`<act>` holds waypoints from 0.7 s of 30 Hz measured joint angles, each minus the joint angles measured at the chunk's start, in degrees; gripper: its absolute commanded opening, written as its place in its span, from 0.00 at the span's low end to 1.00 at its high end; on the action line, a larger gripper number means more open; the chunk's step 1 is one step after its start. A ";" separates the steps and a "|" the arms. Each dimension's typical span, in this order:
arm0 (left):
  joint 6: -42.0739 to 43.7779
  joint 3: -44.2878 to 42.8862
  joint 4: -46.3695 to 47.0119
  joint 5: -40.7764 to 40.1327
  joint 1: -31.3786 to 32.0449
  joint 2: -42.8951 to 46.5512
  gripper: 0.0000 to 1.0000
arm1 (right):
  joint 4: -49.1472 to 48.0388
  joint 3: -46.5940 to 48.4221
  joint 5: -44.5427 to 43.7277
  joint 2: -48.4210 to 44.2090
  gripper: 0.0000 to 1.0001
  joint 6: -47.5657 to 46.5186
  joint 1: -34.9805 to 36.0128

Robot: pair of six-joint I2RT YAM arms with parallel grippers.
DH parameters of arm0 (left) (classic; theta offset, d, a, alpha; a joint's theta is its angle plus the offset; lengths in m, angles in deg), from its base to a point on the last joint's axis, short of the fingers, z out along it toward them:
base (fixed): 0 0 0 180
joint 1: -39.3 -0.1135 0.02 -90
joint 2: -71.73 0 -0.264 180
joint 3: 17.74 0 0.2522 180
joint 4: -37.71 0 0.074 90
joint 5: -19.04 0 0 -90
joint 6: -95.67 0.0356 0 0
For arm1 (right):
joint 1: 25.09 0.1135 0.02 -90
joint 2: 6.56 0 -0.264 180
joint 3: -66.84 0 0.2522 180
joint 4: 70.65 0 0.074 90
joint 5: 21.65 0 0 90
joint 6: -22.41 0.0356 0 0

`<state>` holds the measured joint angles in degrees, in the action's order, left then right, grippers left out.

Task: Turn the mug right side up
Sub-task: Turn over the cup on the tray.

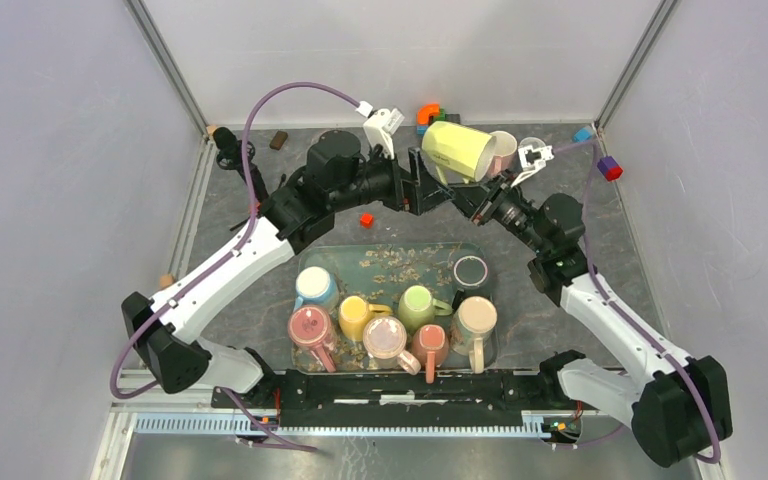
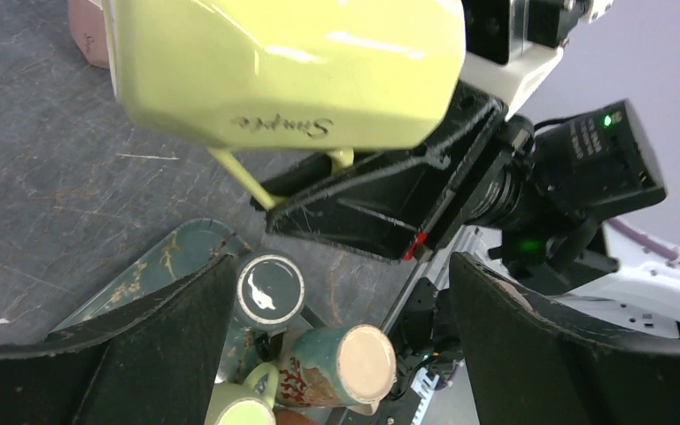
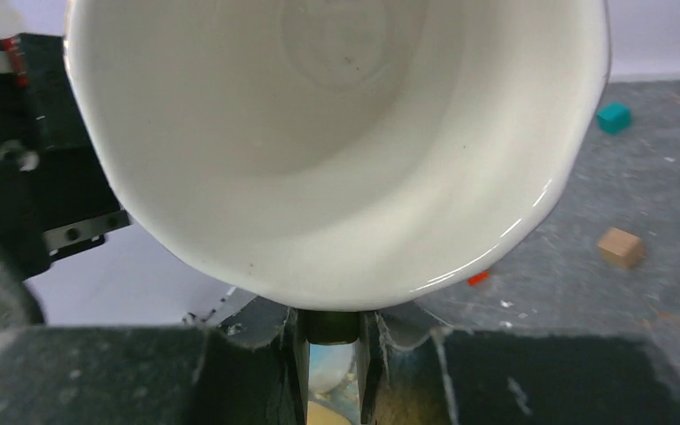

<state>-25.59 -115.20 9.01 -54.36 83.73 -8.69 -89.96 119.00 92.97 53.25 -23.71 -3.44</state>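
Note:
The pale yellow mug (image 1: pixel 457 150) hangs in the air over the back of the table, tilted on its side. Its white inside (image 3: pixel 336 133) faces the right wrist camera. My right gripper (image 1: pixel 477 194) is shut on the mug's thin handle (image 2: pixel 239 175), which sits pinched between its fingers (image 3: pixel 330 326). My left gripper (image 1: pixel 418 188) is just left of and below the mug, open wide. Its two black fingers (image 2: pixel 97 354) stand far apart and touch nothing. In the left wrist view the mug's outer wall (image 2: pixel 283 62) fills the top.
A green tray (image 1: pixel 400 258) near the arm bases holds several mugs, among them a dark one (image 2: pixel 269 290) and a teal one (image 2: pixel 336 365) standing upside down. A pink mug (image 1: pixel 503 150) stands behind the yellow one. Small blocks lie about: red (image 1: pixel 366 219), purple (image 1: pixel 609 167), brown (image 1: pixel 279 140).

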 measured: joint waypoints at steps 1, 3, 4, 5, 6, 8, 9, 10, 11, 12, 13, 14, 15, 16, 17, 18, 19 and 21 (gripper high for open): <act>0.28 0.57 -0.02 -0.15 0.00 0.44 0.98 | 2.97 1.18 -0.74 0.20 0.00 -1.55 0.00; 1.01 1.64 -0.44 -0.66 0.00 1.40 1.00 | 7.13 2.95 -1.92 0.66 0.00 -3.82 0.00; 1.36 2.29 -0.98 -1.07 0.00 2.05 1.00 | 9.53 4.11 -2.80 1.03 0.00 -5.20 0.00; 1.51 2.75 -1.44 -1.42 0.00 2.56 1.00 | 11.72 5.16 -3.74 1.44 0.00 -6.45 0.00; 1.86 3.30 -1.79 -1.75 0.00 3.19 1.00 | 13.75 6.10 -4.57 1.84 0.00 -7.63 -0.02; 2.47 4.31 -2.82 -2.75 0.00 4.50 1.00 | 17.79 7.82 -6.38 2.64 0.00 -9.84 -0.37; 2.64 4.70 -3.30 -3.06 0.00 5.09 1.00 | 19.28 8.46 -7.10 3.02 0.00 -10.67 -0.70; 2.69 5.05 -3.74 -3.32 0.00 5.62 1.00 | 21.00 9.18 -7.61 3.56 0.00 -11.47 -1.44; 2.71 5.40 -4.09 -3.65 0.00 6.08 1.00 | 22.58 9.77 -8.11 4.09 0.00 -12.20 -2.36; 2.82 6.03 -4.50 -4.04 0.00 6.71 1.00 | 24.22 10.34 -8.48 4.76 0.00 -12.81 -3.82; 2.91 6.60 -4.83 -4.31 0.00 7.19 1.00 | 25.35 10.58 -8.63 5.25 0.00 -13.25 -5.22; 3.10 7.54 -5.14 -4.55 0.00 7.89 1.00 | 26.64 10.67 -8.96 5.75 0.00 -13.66 -7.17; 3.41 8.28 -5.60 -4.63 0.00 8.48 1.00 | 28.09 10.67 -9.44 6.12 0.00 -14.03 -8.94; 3.58 8.90 -6.01 -4.72 0.00 8.90 1.00 | 29.42 10.67 -9.97 6.45 0.00 -14.40 -10.43; 3.91 9.66 -6.29 -4.83 0.00 9.35 1.00 | 31.41 10.71 -10.91 6.84 0.00 -15.08 -12.48; 4.28 10.21 -6.51 -4.96 0.00 9.66 1.00 | 33.05 10.78 -11.96 7.19 0.00 -15.56 -13.70; 4.52 10.84 -6.69 -5.07 0.00 9.99 1.00 | 35.15 11.02 -13.20 7.56 0.00 -16.31 -15.17; 4.92 12.11 -7.17 -5.14 0.00 10.60 1.00 | 39.43 11.69 -16.15 8.48 0.00 -17.77 -17.51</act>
<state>-20.68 -103.09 1.84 -59.50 83.73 1.91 -50.54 130.69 76.82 61.73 -41.48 -20.95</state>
